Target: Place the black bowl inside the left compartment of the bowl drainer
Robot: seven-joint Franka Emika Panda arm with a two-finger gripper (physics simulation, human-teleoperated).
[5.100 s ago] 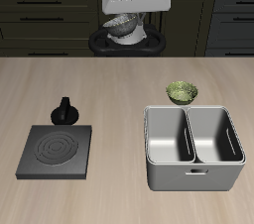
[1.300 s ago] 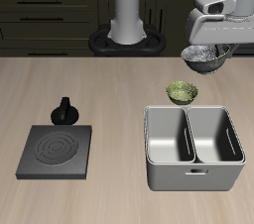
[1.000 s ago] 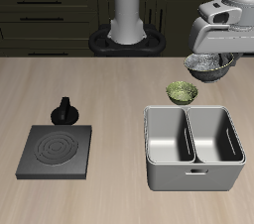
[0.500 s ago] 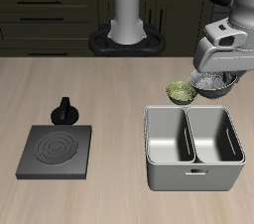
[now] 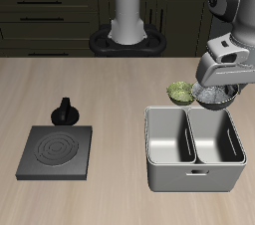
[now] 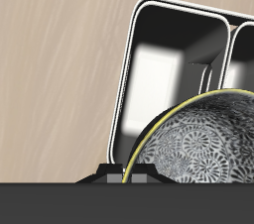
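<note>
**Above the drainer's back rim: bowl carried, not yet released**

Over the far edge of the bowl drainer [image 5: 195, 147], the gripper [image 5: 215, 94] hangs with the black bowl [image 5: 214, 95] held at its fingers, which are closed on the bowl's rim. In the wrist view the bowl [image 6: 198, 149] fills the space just under the camera, patterned inside showing, rim pinched close to the mount. Bowl is clear of the table [image 5: 100, 110] and not touching the bin.

Why held so: a rim pinch keeps the bowl roughly mouth-up, so it can go down into a deep compartment without tipping. It sits high, likely to clear the bin wall first.

The olive-green bowl [image 5: 181, 92] rests on the table just behind the drainer, near the carried bowl but apart from it; a low pass could knock it.

The wrist view looks down into a drainer [image 6: 184, 59] compartment beyond the bowl. Judgement: transport nearly done; lowering and release remain. The stove plate [image 5: 56, 151] lies well apart.
</note>
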